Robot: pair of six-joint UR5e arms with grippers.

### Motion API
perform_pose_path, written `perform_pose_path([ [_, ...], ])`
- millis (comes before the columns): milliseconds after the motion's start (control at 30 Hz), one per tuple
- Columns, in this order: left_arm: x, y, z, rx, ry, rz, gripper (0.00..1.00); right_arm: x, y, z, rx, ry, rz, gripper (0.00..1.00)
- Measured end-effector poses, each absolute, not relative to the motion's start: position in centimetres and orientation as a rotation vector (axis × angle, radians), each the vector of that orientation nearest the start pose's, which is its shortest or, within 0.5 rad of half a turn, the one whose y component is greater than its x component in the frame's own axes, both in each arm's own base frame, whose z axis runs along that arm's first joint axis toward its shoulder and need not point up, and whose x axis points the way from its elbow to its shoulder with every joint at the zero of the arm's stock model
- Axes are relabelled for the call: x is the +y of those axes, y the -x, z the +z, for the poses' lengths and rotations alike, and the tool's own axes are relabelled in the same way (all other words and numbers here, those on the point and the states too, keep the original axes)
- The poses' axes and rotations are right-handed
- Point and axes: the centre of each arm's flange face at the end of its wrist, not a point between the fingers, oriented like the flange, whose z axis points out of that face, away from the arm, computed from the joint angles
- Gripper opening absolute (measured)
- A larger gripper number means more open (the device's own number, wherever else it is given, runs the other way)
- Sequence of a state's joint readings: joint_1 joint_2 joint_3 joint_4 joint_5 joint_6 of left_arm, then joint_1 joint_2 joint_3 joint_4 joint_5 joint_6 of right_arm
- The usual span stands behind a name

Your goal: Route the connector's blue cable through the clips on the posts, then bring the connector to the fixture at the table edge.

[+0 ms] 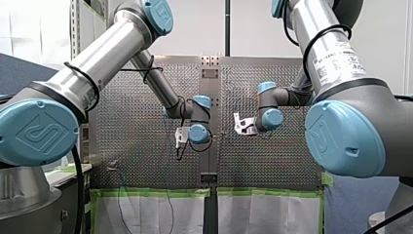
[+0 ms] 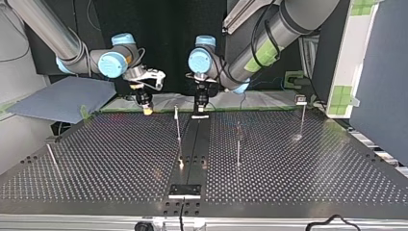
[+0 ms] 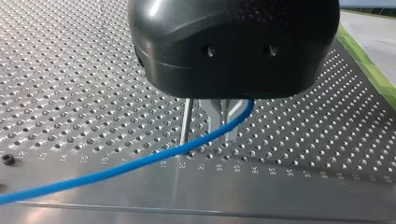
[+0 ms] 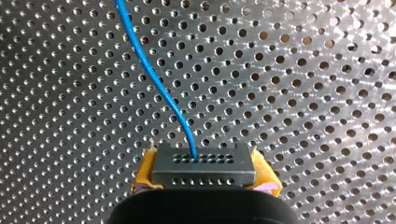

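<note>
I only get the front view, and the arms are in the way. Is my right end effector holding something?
Observer: Yes. In the right wrist view the right end effector grips a dark connector between yellow pads.
Operator: Where's the blue string?
Observer: The blue cable comes out of the connector's face and, in the left wrist view, runs past the left end effector.
Operator: Any posts?
Observer: The top view shows four thin posts standing on the table.

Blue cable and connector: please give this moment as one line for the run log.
right hand: shut on connector | blue cable: leaves connector, passes by left hand | posts: no cable seen on them
</note>
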State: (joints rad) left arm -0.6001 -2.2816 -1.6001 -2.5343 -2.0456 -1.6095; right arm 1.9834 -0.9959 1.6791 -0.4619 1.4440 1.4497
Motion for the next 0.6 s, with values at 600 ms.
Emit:
perform_pose_path([
  [600, -43.57, -48.1, 10.5, 1.691, -0.134, -0.083, 0.0, -50.54, -37.16, 15.2, -0.928, -1.809, 1.377, 0.0],
])
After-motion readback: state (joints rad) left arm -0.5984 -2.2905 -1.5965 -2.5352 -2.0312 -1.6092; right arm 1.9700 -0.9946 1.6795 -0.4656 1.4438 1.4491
